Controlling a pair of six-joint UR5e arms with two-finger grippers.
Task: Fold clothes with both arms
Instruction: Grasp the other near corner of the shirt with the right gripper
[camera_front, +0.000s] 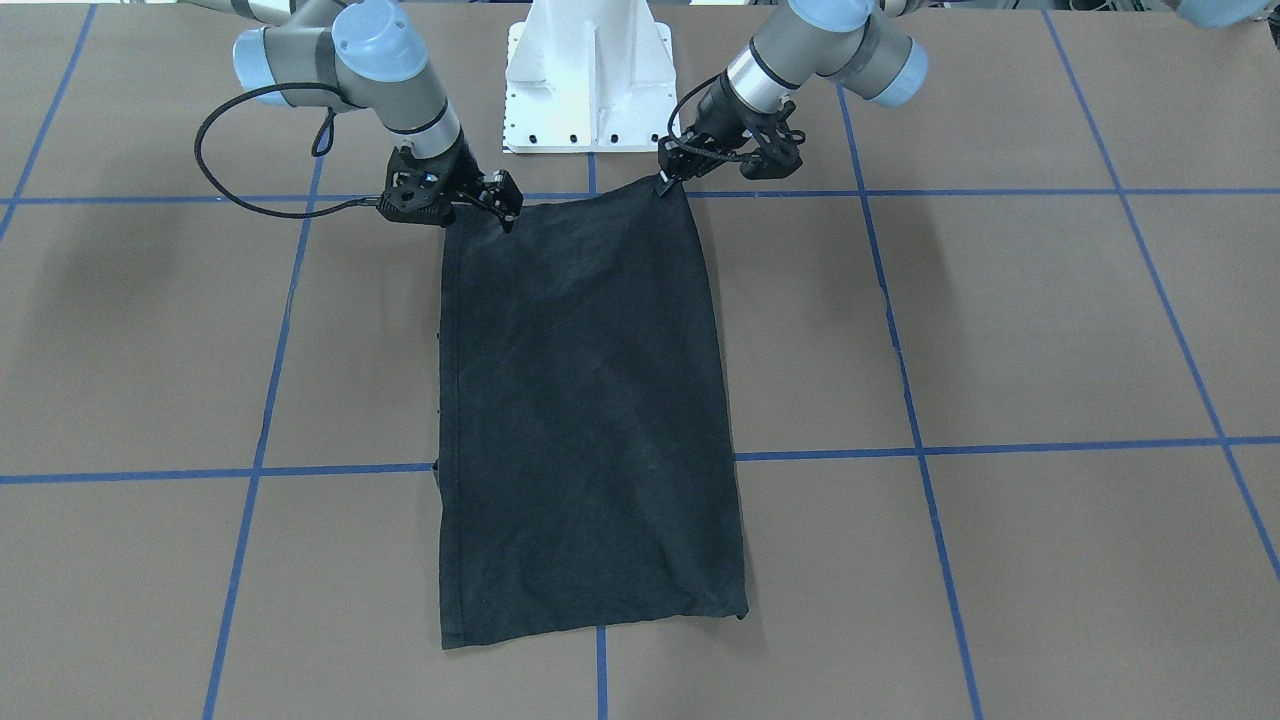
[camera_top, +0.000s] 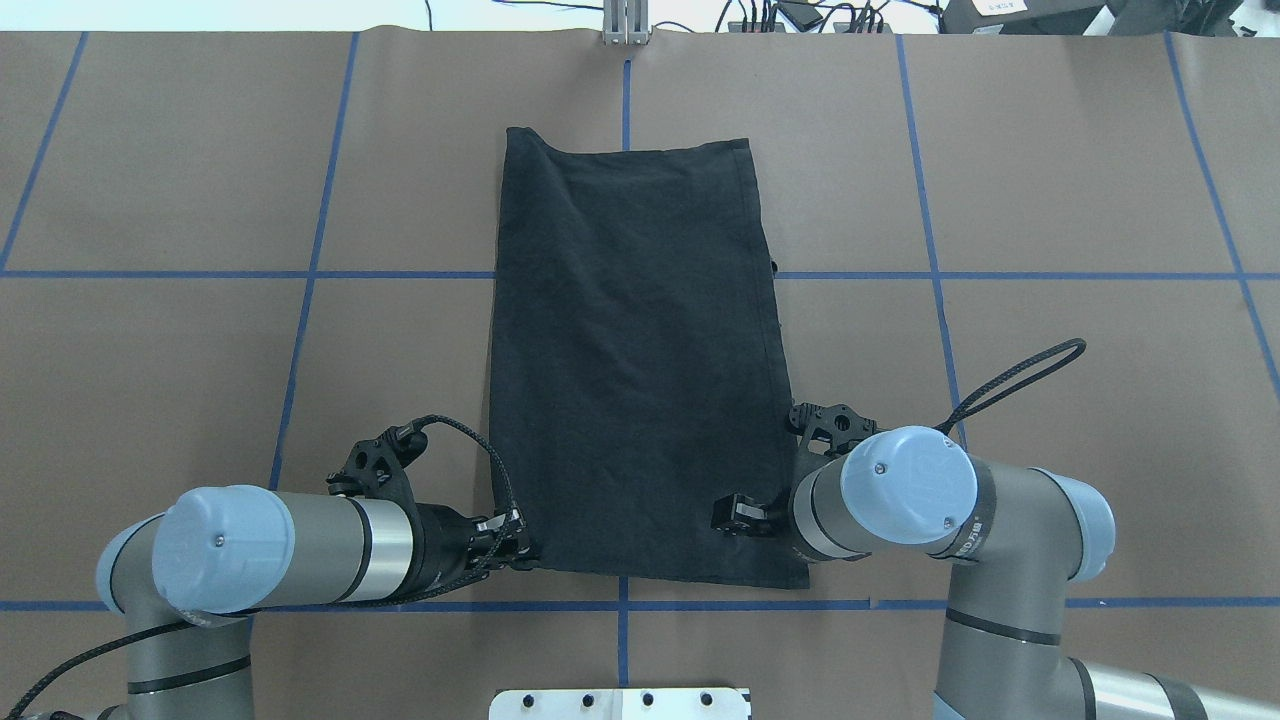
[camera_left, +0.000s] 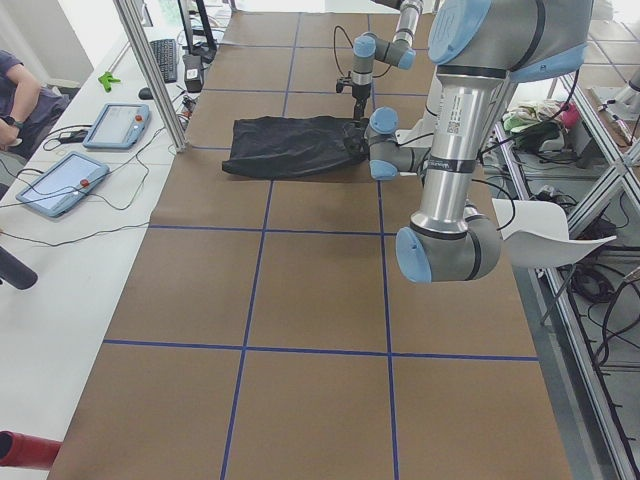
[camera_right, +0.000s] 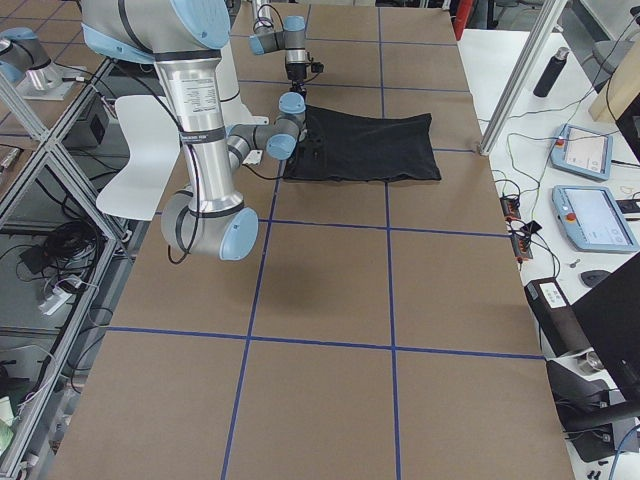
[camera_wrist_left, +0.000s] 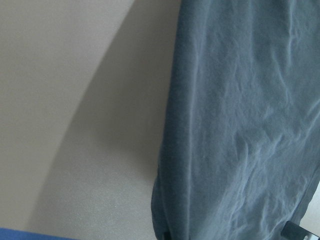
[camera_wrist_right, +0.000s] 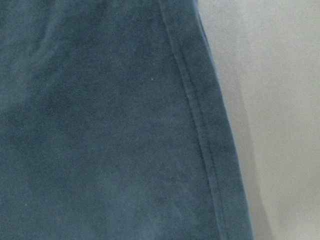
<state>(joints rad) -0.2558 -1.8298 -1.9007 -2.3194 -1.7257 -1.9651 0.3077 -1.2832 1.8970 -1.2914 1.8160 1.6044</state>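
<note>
The clothes are one black T-shirt (camera_front: 590, 420), folded into a long plain rectangle that lies flat across the table's middle. My left gripper (camera_front: 668, 180) sits low at the shirt's robot-side corner, also seen from overhead (camera_top: 522, 545). In the left wrist view the cloth's edge shows against the table, and this gripper is closed on the cloth. My right gripper (camera_front: 508, 208) rests on the same near edge, a little in from the other corner (camera_top: 737, 513). Its fingers look parted. The right wrist view shows flat fabric, a hem (camera_wrist_right: 200, 135) and the table beside it.
Brown table paper with blue tape lines (camera_top: 320, 275) surrounds the shirt. The white pedestal base (camera_front: 588, 80) stands just behind the shirt's near edge. Tablets (camera_right: 595, 215) and a person's arm (camera_left: 20, 100) are at the operators' side bench.
</note>
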